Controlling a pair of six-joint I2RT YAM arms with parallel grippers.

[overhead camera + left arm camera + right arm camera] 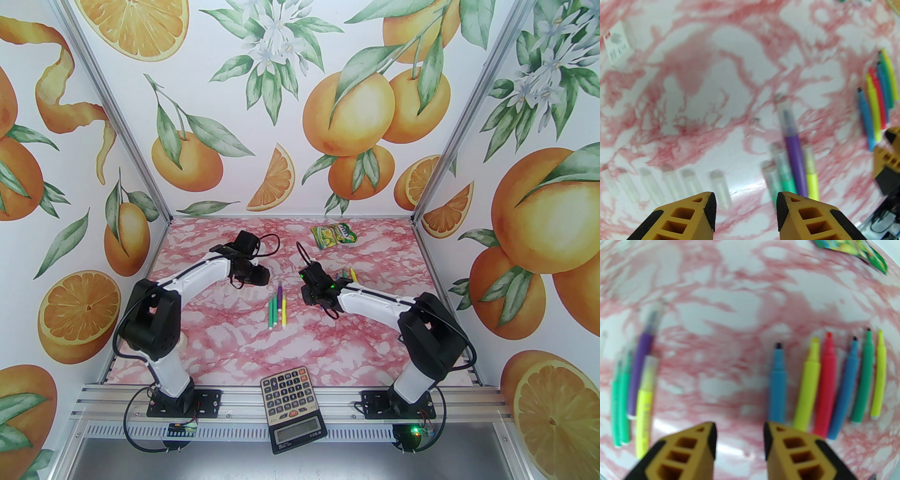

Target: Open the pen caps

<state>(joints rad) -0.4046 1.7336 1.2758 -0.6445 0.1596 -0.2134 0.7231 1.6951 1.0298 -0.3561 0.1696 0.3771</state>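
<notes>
Hovering spread and empty, the left claw (746,211) and right claw (740,439) flank four pens (277,307) mid-table whose clear caps (787,117) are still on; a clumsy nudge could roll them away.

The left gripper (745,211) hangs over the pink table (731,58), its yellow fingers (682,215) apart with nothing between them. Clear pen caps (690,181) lie in a row just past it, next to green, purple and yellow pens (795,159).

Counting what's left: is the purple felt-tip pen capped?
Capped: the purple felt-tip pen wears a clear plastic cap over its tip.
</notes>
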